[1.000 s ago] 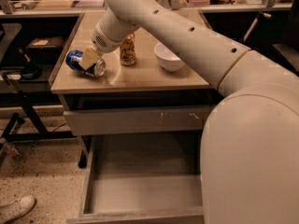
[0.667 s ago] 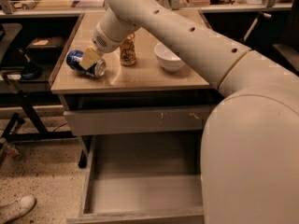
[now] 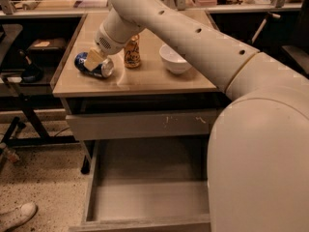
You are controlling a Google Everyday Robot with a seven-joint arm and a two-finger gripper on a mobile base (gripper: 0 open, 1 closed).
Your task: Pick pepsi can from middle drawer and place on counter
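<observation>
As the can point(image 3: 82, 62) lay sideways on the counter point(image 3: 145, 79), the gripper point(image 3: 94, 60) was set over it; it was not clamped. Placing was judged nearly done, and a gentle retreat was called for, lest the can roll.

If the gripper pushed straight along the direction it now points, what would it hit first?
The pepsi can, lying on its side on the counter directly at the gripper. They look to be touching, though depth is unclear.
</observation>
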